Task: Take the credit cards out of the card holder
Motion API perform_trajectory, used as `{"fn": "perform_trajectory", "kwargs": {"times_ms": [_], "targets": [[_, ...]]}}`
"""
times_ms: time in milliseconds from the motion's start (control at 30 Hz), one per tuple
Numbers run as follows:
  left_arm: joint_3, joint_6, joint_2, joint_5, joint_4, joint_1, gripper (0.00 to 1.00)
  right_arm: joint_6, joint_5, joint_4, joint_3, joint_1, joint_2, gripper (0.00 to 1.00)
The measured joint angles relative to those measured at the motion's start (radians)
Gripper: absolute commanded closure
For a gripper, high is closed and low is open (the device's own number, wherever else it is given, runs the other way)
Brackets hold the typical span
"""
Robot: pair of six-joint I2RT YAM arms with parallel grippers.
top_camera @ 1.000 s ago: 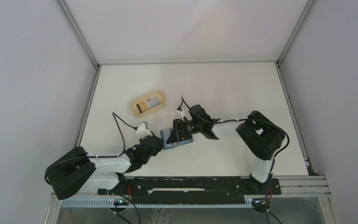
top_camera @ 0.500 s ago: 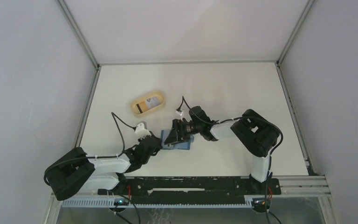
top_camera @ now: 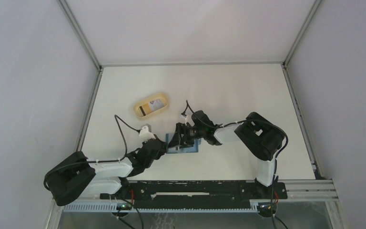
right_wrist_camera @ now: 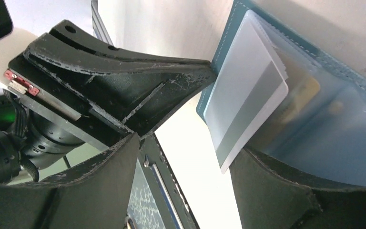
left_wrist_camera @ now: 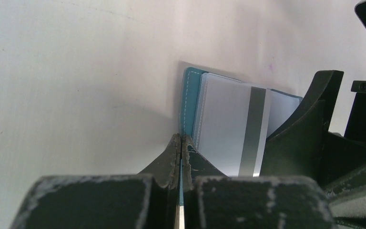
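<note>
The blue card holder (top_camera: 191, 147) lies open on the white table (top_camera: 228, 90), near the front and a bit left of the middle, between the two arms. Its see-through pockets (right_wrist_camera: 333, 129) face up. A pale card (right_wrist_camera: 245, 105) with a grey stripe sticks partway out of the holder's edge, and a yellowish one shows inside a pocket. The left gripper (left_wrist_camera: 181, 140) has its jaws pressed tight together, pinching the thin blue edge (left_wrist_camera: 189, 102) of the holder, right beside the striped card (left_wrist_camera: 228, 129). The right gripper (right_wrist_camera: 186, 148) has its jaws wide apart. The striped card sits in the gap between them. One finger (right_wrist_camera: 276, 191) rests low by the holder's pockets, close to the card's corner, but I cannot tell if it touches the card. The other finger (right_wrist_camera: 100, 181) is off to the side, near the left gripper (right_wrist_camera: 124, 90), with nothing on it. From above, the two grippers (top_camera: 164, 144) (top_camera: 177, 140) meet at the holder, very near each other. Farther back and to the left is a tan dish (top_camera: 140, 102) with two cards lying in it, well apart from the holder.
</note>
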Motion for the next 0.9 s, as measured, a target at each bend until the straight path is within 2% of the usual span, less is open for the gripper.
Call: {"fn": "perform_trajectory", "kwargs": {"times_ms": [533,900], "targets": [[0.0,0.0,-0.056,0.013,-0.059,0.0,1.0,0.093,0.115,0.034,0.0,0.006,0.002,0.23],[0.0,0.0,-0.1,0.013,-0.098,-0.001,1.0,0.088,0.139,0.056,-0.011,0.004,-0.02,0.23]]}}
